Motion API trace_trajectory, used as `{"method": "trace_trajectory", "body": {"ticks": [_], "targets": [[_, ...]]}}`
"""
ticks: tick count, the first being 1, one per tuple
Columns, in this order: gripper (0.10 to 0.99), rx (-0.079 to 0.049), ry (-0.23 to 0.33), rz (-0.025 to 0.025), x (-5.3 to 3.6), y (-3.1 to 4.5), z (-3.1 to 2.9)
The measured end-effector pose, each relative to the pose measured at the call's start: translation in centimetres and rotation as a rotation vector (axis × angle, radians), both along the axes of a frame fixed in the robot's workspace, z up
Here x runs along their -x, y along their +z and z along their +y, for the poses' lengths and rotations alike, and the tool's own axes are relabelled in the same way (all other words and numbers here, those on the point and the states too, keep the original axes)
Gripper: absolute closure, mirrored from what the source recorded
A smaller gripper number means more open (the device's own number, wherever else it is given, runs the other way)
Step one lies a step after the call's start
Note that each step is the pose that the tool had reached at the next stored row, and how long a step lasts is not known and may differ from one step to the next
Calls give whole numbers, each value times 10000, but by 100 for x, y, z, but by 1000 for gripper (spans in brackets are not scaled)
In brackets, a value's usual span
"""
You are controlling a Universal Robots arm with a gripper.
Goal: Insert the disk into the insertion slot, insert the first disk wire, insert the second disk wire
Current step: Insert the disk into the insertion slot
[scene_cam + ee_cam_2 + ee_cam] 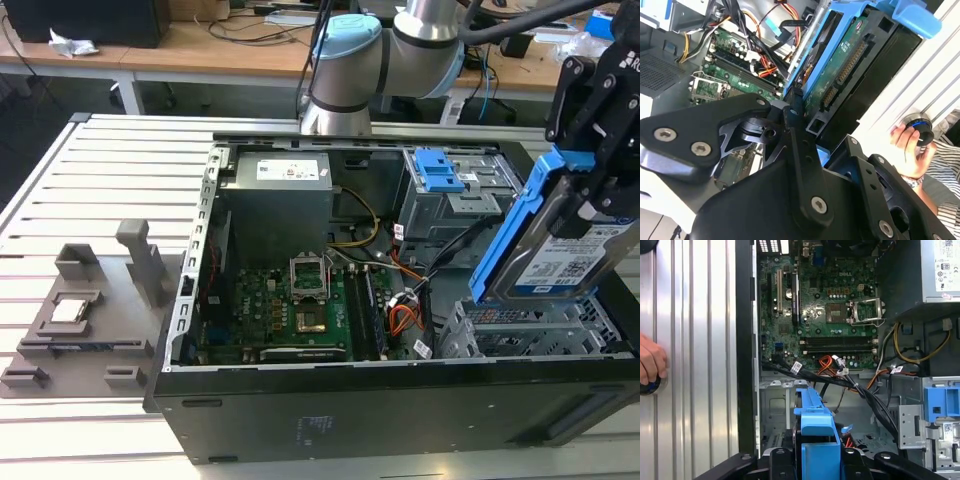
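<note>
Blue-framed disk (556, 262), long axis steeply upright

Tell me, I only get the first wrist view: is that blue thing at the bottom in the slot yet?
Observer: Not yet. In the exterior view the disk hangs in the jaws over the slot, not seated.
Operator: Is it lying flat?
Observer: No, it's tilted, nearly on edge, label facing that camera.
Operator: What's on its back?
Observer: The second wrist view shows a green board with connector rows.
</note>
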State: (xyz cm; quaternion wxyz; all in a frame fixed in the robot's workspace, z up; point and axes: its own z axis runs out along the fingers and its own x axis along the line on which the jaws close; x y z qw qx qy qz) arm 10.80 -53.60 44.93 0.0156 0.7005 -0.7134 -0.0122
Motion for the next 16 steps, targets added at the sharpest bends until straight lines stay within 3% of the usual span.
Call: {"method": "trace_trajectory", "body": {"ticks": [11, 16], "targets": [[722, 1, 0, 0, 2, -122, 12], [722, 6, 0, 0, -2, -144, -8]]}}
